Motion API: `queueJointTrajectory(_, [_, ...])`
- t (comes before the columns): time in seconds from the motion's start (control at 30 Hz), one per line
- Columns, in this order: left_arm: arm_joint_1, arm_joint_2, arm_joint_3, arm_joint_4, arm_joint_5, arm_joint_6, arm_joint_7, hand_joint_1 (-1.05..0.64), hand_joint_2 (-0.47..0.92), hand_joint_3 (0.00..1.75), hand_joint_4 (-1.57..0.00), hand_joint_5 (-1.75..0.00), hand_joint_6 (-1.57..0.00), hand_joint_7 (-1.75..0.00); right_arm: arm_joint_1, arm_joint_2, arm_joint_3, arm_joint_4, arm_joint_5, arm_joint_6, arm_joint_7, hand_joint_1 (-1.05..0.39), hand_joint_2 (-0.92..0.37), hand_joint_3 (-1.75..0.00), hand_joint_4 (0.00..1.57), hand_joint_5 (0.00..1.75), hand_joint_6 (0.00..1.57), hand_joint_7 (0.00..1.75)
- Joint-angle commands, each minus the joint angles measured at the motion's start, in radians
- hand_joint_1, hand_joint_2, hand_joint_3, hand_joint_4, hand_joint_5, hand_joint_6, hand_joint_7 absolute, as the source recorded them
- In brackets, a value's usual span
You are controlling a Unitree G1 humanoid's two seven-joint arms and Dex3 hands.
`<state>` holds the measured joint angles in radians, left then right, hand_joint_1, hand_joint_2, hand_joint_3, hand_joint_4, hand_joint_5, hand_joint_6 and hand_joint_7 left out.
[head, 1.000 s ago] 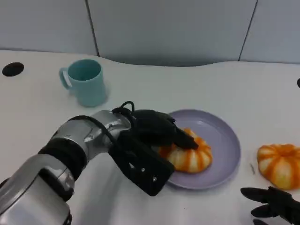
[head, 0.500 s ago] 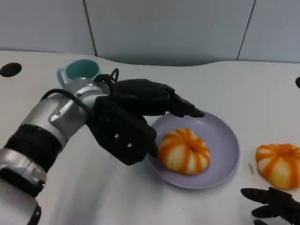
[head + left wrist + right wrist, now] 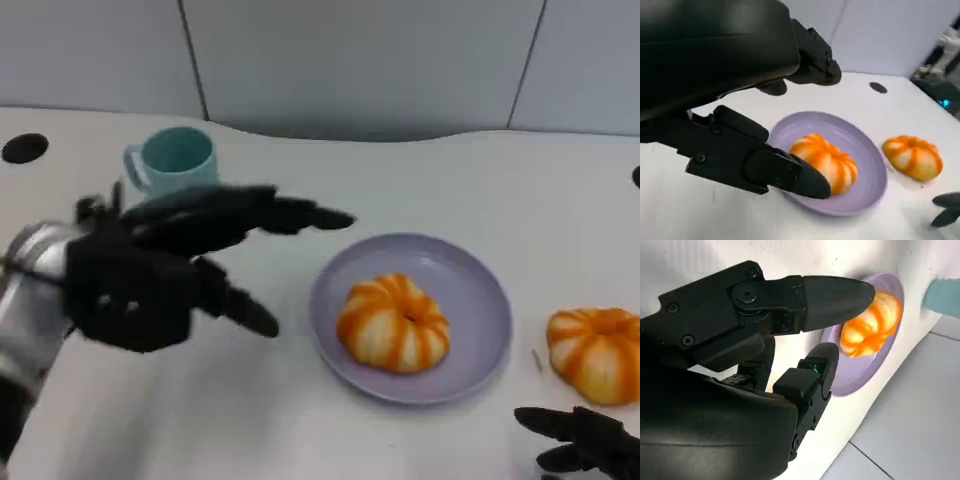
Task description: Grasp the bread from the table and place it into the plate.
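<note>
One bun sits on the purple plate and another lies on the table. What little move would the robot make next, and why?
Probably the left hand draws back toward the lower left, away from the plate, as the bread already lies in it. The left hand is open and clear of the bread on the plate.

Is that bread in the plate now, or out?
In: the bread lies inside the plate, and the left hand holds nothing.

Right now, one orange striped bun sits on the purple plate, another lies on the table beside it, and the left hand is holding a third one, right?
Not quite. The left hand holds nothing; the head view shows its fingers spread apart above the table. The rest stands: one bun sits on the purple plate, another bun lies on the table beside it.
</note>
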<state>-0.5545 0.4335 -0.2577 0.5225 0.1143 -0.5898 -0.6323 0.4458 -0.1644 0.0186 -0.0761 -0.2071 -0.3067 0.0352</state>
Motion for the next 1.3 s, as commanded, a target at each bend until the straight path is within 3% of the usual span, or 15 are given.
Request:
queueJointTrajectory(0.03, [0.141, 0.020, 0.082, -0.084, -0.079, 0.096, 0.015, -0.53, 0.92, 0.18, 0.00, -1.11, -0.36, -0.09, 0.012, -0.008, -0.009, -0.010, 0.001, -0.009, -0.009, -0.42, -0.92, -0.47, 0.48, 0.94, 0.70, 0.22])
queueJointTrajectory(0.13, [0.311, 0.039, 0.172, -0.239, -0.154, 0.258, 0.036, -0.49, 0.92, 0.25, 0.00, -1.24, -0.37, -0.10, 0.018, -0.013, -0.015, -0.008, 0.017, -0.006, 0.002, -0.43, -0.92, -0.46, 0.48, 0.94, 0.70, 0.21])
queueJointTrajectory(0.37, [0.486, -0.029, 0.281, -0.349, -0.253, 0.394, 0.102, -0.47, 0.92, 0.19, -0.14, -1.49, -0.53, -0.21, -0.004, -0.019, -0.018, 0.032, 0.007, -0.045, -0.008, -0.44, -0.92, -0.48, 0.48, 0.94, 0.71, 0.21])
queueJointTrajectory(0.4, [0.497, -0.038, 0.291, -0.344, -0.276, 0.413, 0.096, -0.45, 0.92, 0.18, -0.18, -1.53, -0.53, -0.30, -0.006, -0.019, -0.018, 0.036, 0.008, -0.046, -0.007, -0.44, -0.92, -0.47, 0.49, 0.94, 0.72, 0.21])
queueJointTrajectory(0.43, [0.512, -0.045, 0.298, -0.341, -0.284, 0.433, 0.102, -0.45, 0.92, 0.18, -0.21, -1.57, -0.40, -0.66, -0.008, -0.017, -0.018, 0.042, 0.010, -0.048, -0.007, -0.44, -0.92, -0.47, 0.50, 0.96, 0.72, 0.21])
queueJointTrajectory(0.53, [0.551, -0.062, 0.307, -0.358, -0.281, 0.519, 0.141, -0.47, 0.92, 0.15, -0.27, -1.66, -0.27, -1.29, -0.013, -0.015, -0.018, 0.047, 0.011, -0.048, -0.008, -0.44, -0.92, -0.46, 0.50, 0.99, 0.72, 0.22])
queueJointTrajectory(0.7, [0.569, -0.075, 0.301, -0.367, -0.267, 0.653, 0.178, -0.47, 0.92, 0.15, -0.41, -1.74, -0.30, -1.69, -0.018, -0.020, -0.020, 0.051, 0.008, -0.048, -0.007, -0.44, -0.92, -0.46, 0.47, 1.01, 0.72, 0.22])
queueJointTrajectory(0.83, [0.545, -0.080, 0.292, -0.320, -0.253, 0.673, 0.175, -0.44, 0.92, 0.09, -0.59, -1.75, -0.43, -1.74, -0.030, -0.024, -0.028, 0.062, 0.019, -0.040, -0.001, -0.45, -0.92, -0.46, 0.47, 1.01, 0.72, 0.23])
queueJointTrajectory(1.03, [0.500, -0.097, 0.272, -0.236, -0.200, 0.647, 0.209, -0.40, 0.92, 0.04, -0.70, -1.75, -0.54, -1.75, -0.063, -0.032, -0.042, 0.113, 0.035, -0.066, 0.005, -0.44, -0.92, -0.45, 0.47, 1.02, 0.72, 0.23])
queueJointTrajectory(1.3, [0.482, -0.107, 0.269, -0.176, -0.174, 0.593, 0.215, -0.36, 0.92, 0.04, -0.72, -1.75, -0.58, -1.75, -0.078, -0.040, -0.047, 0.136, 0.017, -0.089, -0.007, -0.42, -0.92, -0.45, 0.49, 1.05, 0.71, 0.22])
